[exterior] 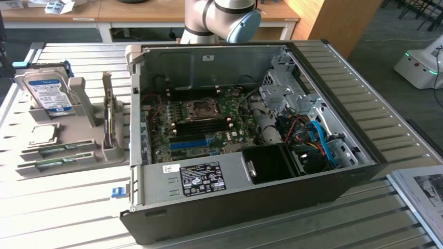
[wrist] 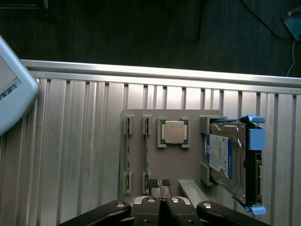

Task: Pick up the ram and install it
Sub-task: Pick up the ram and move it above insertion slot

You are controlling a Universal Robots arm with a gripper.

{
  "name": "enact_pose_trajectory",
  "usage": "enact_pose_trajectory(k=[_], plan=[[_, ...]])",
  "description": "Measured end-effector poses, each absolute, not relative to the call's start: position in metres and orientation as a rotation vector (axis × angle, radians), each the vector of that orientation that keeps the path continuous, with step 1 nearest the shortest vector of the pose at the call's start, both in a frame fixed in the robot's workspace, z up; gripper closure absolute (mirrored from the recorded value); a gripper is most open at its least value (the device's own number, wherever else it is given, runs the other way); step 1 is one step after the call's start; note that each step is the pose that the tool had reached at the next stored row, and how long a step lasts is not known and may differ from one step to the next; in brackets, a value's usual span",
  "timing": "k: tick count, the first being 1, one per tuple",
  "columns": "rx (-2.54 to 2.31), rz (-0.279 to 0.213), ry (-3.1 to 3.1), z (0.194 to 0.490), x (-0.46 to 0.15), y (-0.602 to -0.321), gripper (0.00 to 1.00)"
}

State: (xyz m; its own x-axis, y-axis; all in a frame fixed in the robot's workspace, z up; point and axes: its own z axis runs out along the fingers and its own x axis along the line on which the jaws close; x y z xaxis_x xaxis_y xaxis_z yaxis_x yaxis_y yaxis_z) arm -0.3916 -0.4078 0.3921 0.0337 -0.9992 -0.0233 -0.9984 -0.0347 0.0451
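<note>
The gripper (wrist: 159,184) is shut, fingertips pressed together and holding nothing, and hangs over the holder (wrist: 136,115) close to one end of a ram (wrist: 146,155). A second ram (wrist: 127,155) sits in the next slot, on the side away from the CPU (wrist: 173,132). The holder sits near the surface's (exterior: 69,218) edge, to the exterior view's left of the open case (exterior: 263,207).

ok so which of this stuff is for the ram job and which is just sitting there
For the job: ram sticks, motherboard, shut pincer.
Just lying about: hard drive, cpu, expansion card.
</note>
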Motion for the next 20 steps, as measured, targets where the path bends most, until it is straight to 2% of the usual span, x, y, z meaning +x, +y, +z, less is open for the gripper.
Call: enact_pose_trajectory(k=[20], plan=[[2.25, -0.069, -2.174, 0.3899, -0.3916, -0.4077, 0.9]])
